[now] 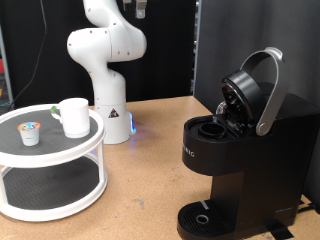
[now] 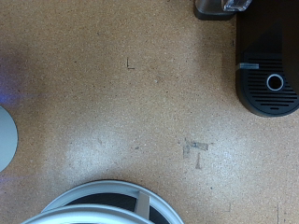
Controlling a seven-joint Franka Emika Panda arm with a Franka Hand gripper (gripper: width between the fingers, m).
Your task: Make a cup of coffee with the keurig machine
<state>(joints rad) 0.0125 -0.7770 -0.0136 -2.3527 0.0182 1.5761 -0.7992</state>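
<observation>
The cup (image 1: 73,116), a small white mug, stands upright on the top shelf of a round white two-tier stand (image 1: 50,150) at the exterior view's left. The keurig machine (image 1: 235,160), black and boxy, stands at the exterior view's right with its lid and silver handle (image 1: 268,92) raised, so the pod chamber is open. Its round drip base (image 1: 205,218) holds nothing. The wrist view looks down from high up on the drip base (image 2: 271,84) and the stand's rim (image 2: 103,198). The gripper's fingertips show at the exterior view's top edge; the arm rises out of the exterior view's top.
A small pod with a colourful lid (image 1: 30,132) sits on the stand's top shelf beside the cup. The arm's white base (image 1: 108,100) stands on the wooden table (image 2: 121,103) behind the stand. A black curtain hangs at the back.
</observation>
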